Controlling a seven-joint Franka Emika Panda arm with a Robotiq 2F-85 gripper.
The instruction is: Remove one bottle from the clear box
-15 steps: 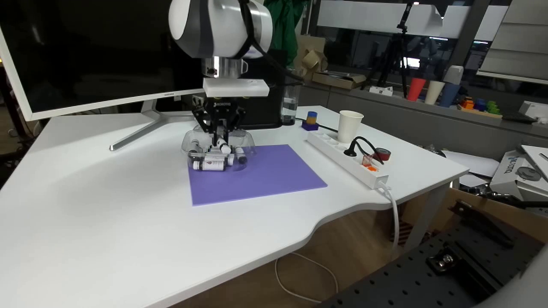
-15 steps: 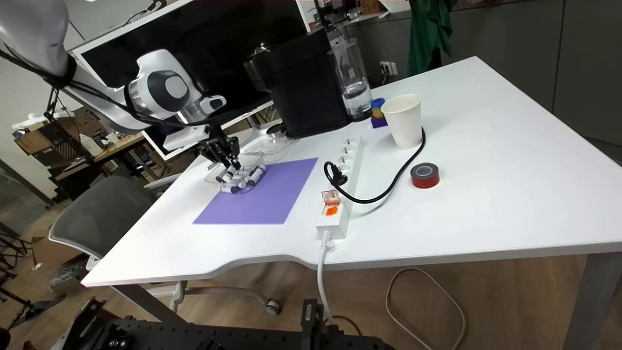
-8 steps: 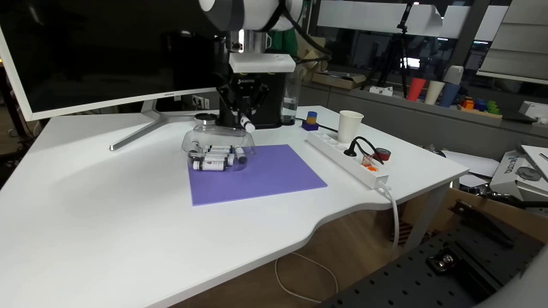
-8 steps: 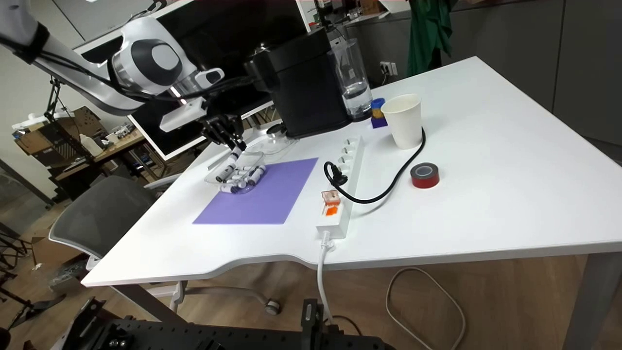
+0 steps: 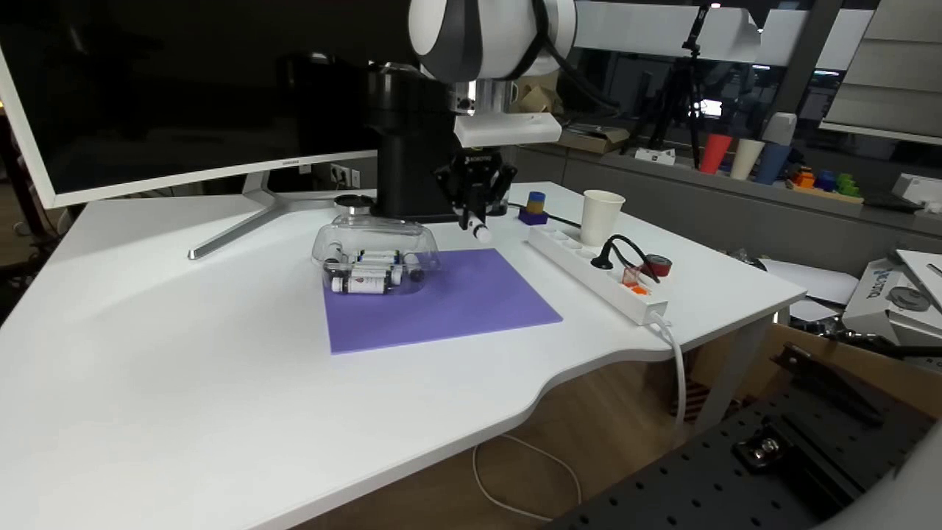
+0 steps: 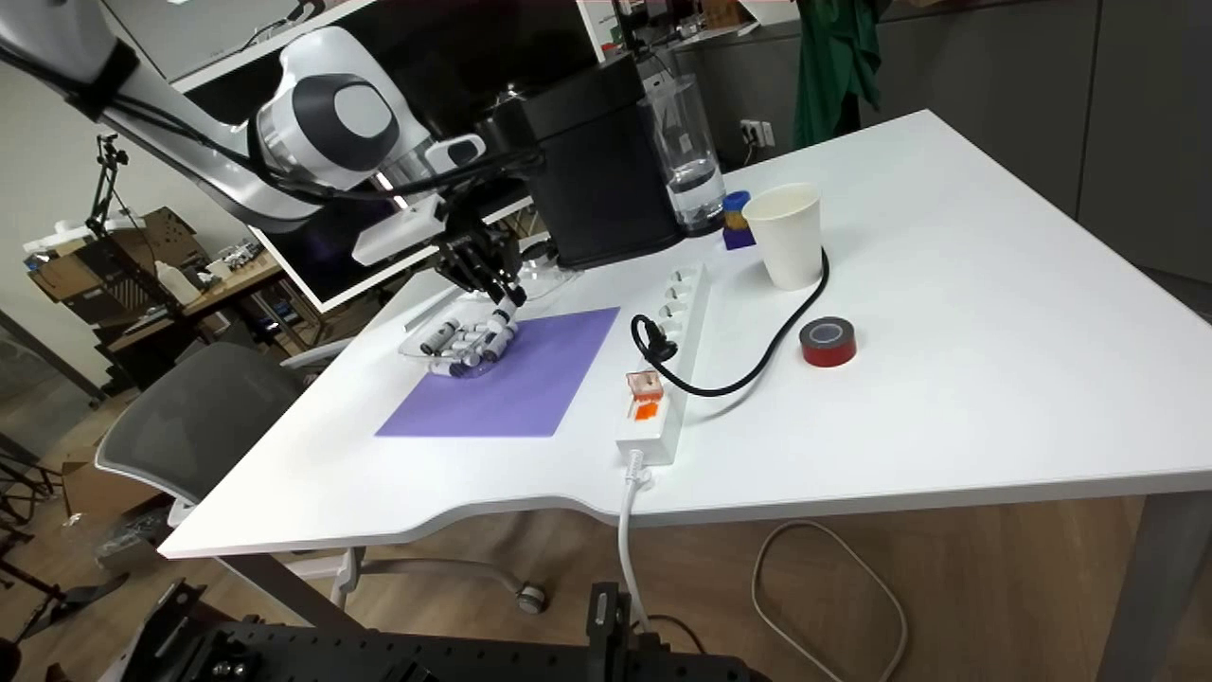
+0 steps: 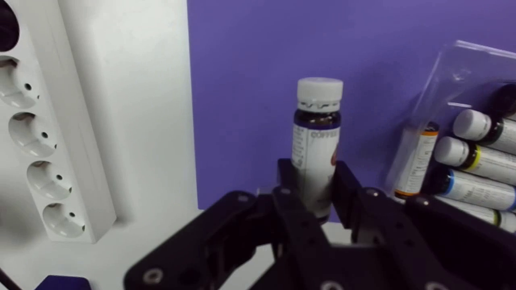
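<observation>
My gripper is shut on a small white-capped bottle with a white label, its cap pointing away from the fingers. In an exterior view the gripper holds the bottle tilted above the table, to the right of the clear box. In another view the held bottle overlaps the box's far end. The clear box stands partly on the purple mat, at the right of the wrist view. Several bottles lie in it, with white caps and coloured label bands.
A white power strip with a black plug lies right of the mat. A paper cup and a small block stack stand near it. A tall black box and a large monitor stand behind.
A second ago the gripper was down in the clear box, around the bottle. It has lifted the bottle out and moved sideways past the box toward the power strip. The box has not moved.
</observation>
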